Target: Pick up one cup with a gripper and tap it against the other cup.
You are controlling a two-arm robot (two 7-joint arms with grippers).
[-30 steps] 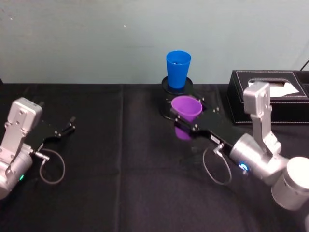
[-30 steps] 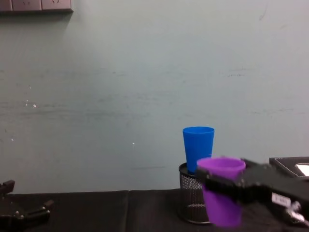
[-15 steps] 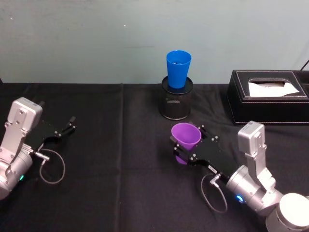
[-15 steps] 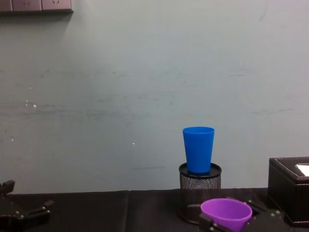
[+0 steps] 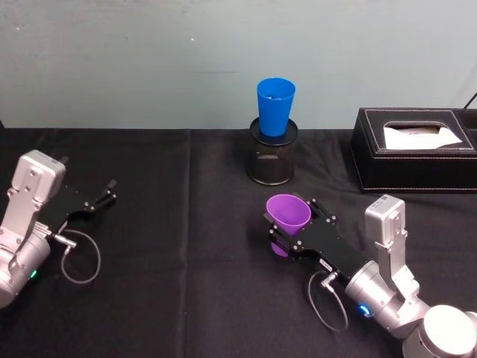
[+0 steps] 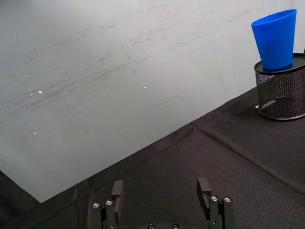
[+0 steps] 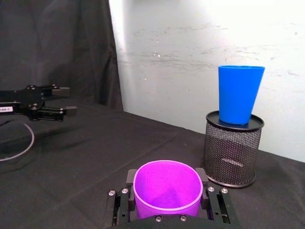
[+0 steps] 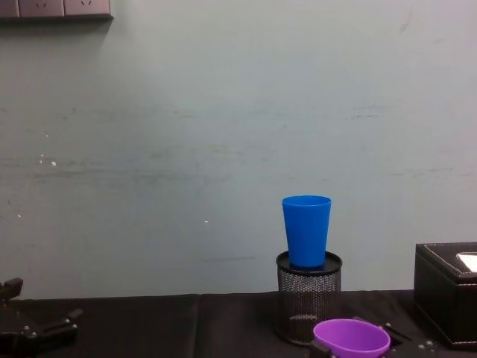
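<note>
Two cups were involved, and both were judged to be light, thin plastic tumblers, stiff enough to keep their shape but easy to deform if squeezed hard. The smooth tapered wall of the purple cup [image 5: 289, 214] was judged slippery, so a hold on the wall below the wide rim, where the taper resists sliding down, seemed the safest place. This is how it was held: the right gripper [image 7: 166, 192] was clamped on the purple cup, with one finger on each side of the wall, and the cup's mouth was turned upward with a slight tilt. In the chest view the rim of the cup [image 8: 351, 337] was seen low, near the black tablecloth [image 5: 186, 246].

The blue cup [image 5: 275, 107] was placed ahead of the right gripper and higher than it, well apart from the purple cup, standing upright on top of a black mesh holder [image 5: 271, 159]. Because it only rests there, it was judged easy to knock off, so a gentle tap would be needed.

The right arm was stretched low over the cloth, pointing forward and toward the robot's left, with a tissue box [image 5: 414, 149] beyond it on its right. The left gripper [image 5: 99, 200] was parked far to the left of the right gripper, its fingers [image 6: 117, 191] spread apart and holding nothing.
</note>
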